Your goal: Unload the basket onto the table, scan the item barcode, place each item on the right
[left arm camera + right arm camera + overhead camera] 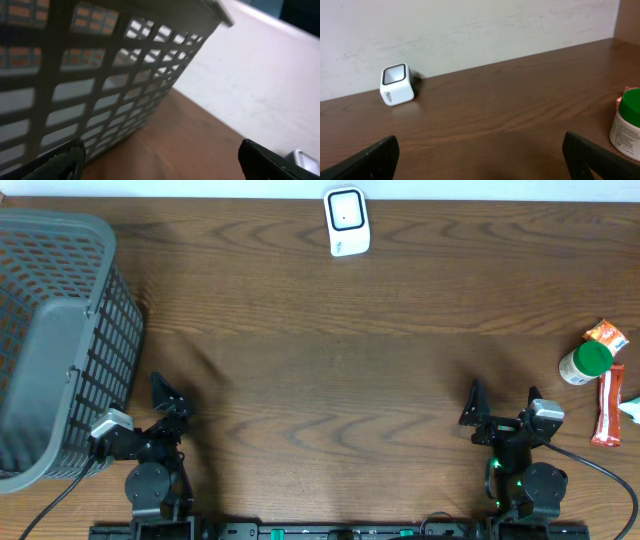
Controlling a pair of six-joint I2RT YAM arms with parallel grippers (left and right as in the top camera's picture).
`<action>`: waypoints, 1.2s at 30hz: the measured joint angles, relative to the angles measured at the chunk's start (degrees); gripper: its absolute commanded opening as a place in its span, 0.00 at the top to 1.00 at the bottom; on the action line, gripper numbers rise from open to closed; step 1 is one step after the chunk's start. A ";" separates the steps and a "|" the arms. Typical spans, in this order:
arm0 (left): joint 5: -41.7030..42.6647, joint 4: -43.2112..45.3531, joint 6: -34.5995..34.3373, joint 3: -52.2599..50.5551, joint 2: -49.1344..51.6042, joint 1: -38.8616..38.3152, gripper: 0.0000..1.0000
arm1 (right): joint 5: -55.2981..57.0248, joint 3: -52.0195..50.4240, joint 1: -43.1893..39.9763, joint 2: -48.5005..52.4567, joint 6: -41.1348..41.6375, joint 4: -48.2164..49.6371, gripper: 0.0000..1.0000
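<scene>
1. The items to scan lie at the 3 o'clock edge of the brown wooden desk (320, 380): a white plastic bottle with a green cap (583, 364), an orange snack packet (606, 335) just beside it toward 1 o'clock, and a long red-orange stick pack (607, 407) toward 5 o'clock.
2. The bottle looks the likeliest pick. It is probably light and stiff, with a smooth, rather slippery wall. A hold across the round body below the cap should suit, leaving the label uncovered.
3. The two packets look soft and crinkly. They would likely bend in a grip, so taking one across its narrow width seems wiser.
4. The small white box scanner with a dark window (347, 222) stands at 12 o'clock, well apart from the items.
5. The grey plastic lattice basket (50, 330) sits at 9 o'clock. Whether anything lies in it I cannot tell.
6. The left pincer (162, 162) has its fingers wide apart and empty, close by the basket wall. The right pincer (480, 155) is likewise spread wide and empty, with the bottle toward its 3 o'clock.
</scene>
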 measured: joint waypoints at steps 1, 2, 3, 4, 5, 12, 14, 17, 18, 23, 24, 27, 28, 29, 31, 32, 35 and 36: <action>0.24 0.11 0.20 -0.59 0.00 0.63 0.02 | 0.00 0.00 0.00 0.00 0.00 0.00 0.01; 0.59 -0.37 0.28 -0.98 0.00 1.20 0.02 | 0.00 0.00 0.00 0.00 0.00 0.00 0.01; 1.18 -0.72 0.48 -1.42 0.00 1.90 0.02 | 0.00 0.00 0.00 0.00 0.00 0.00 0.01; 1.53 -1.07 0.66 -1.60 0.00 2.38 0.02 | 0.00 0.00 0.00 0.00 0.00 0.00 0.01; 1.73 -1.16 0.90 -1.60 -0.02 2.82 0.02 | 0.00 0.00 0.00 0.00 0.00 0.02 0.01; 3.10 -4.07 1.73 -0.98 -0.74 3.08 0.02 | 0.00 0.00 0.00 0.00 0.00 0.00 0.01; 3.19 -4.26 2.21 -0.85 -1.18 3.08 0.02 | 0.00 0.00 0.00 0.00 0.00 0.00 0.01; 3.39 -4.46 2.82 -0.76 -1.75 3.08 0.02 | 0.00 0.00 0.00 0.00 0.00 0.00 0.01; 3.41 -4.46 2.84 -0.74 -1.88 3.08 0.02 | 0.00 0.00 0.00 0.00 0.00 0.00 0.01; 3.85 -4.61 3.02 -0.70 -2.03 3.08 0.02 | 0.00 0.00 0.00 0.00 0.00 0.00 0.01; 3.96 -4.63 3.02 -0.70 -2.10 3.08 0.02 | 0.00 0.00 0.00 0.00 0.00 0.00 0.01; 4.50 -4.72 3.02 -0.66 -2.14 3.08 0.02 | 0.00 0.00 0.00 0.00 0.00 0.00 0.01; 4.76 -4.83 3.02 -0.63 -2.14 3.08 0.02 | 0.00 0.00 0.00 0.00 0.00 0.00 0.01; 4.96 -4.87 3.02 -0.61 -2.14 3.08 0.02 | 0.00 0.00 0.00 0.00 0.00 0.00 0.01; 5.42 -4.92 3.02 -0.59 -2.14 3.08 0.02 | 0.00 0.00 0.00 0.00 0.00 0.00 0.01; 5.57 -4.92 3.02 -0.59 -2.14 3.08 0.02 | 0.00 0.00 0.00 0.00 0.00 0.00 0.01; 5.77 -4.94 3.02 -0.57 -2.14 3.08 0.02 | 0.00 0.00 0.00 0.00 0.00 0.00 0.01; 5.84 -4.94 3.02 -0.57 -2.14 3.08 0.02 | 0.00 0.00 0.00 0.00 0.00 0.00 0.01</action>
